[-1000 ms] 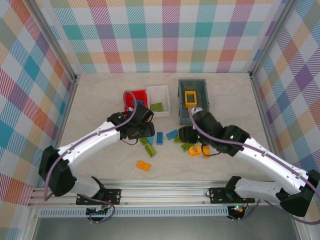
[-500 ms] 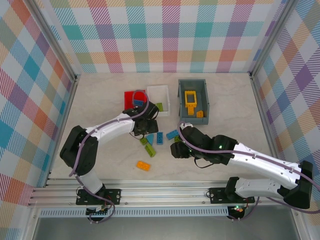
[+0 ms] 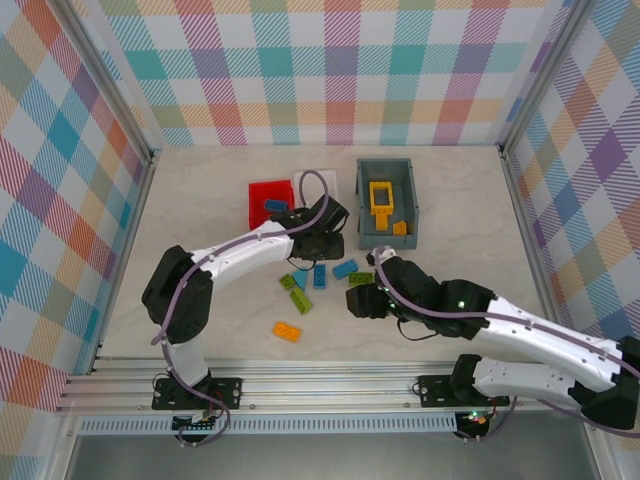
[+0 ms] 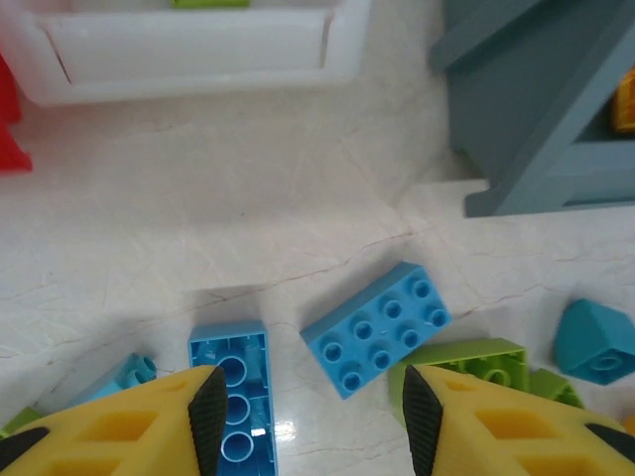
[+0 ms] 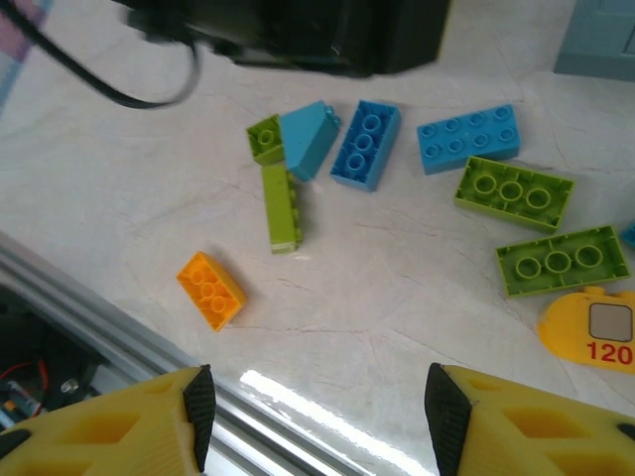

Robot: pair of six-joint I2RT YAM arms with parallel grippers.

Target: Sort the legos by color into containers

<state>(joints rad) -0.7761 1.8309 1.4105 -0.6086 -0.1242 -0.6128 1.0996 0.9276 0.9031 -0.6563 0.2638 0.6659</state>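
Jaws of left gripper are hanging spread, empty, above a blue brick lying at 5 o'clock from the white bin; worth squaring across its narrow width before closing.

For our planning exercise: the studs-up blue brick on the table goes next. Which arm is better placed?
Probably left: the brick lies just ahead of the open left gripper, with the red bin close. The right gripper aims nearer the rail.

I read: white left arm reaching forward | left tool facing down, yellow fingers parted, empty | white right arm folded inward | right tool likewise parted, empty
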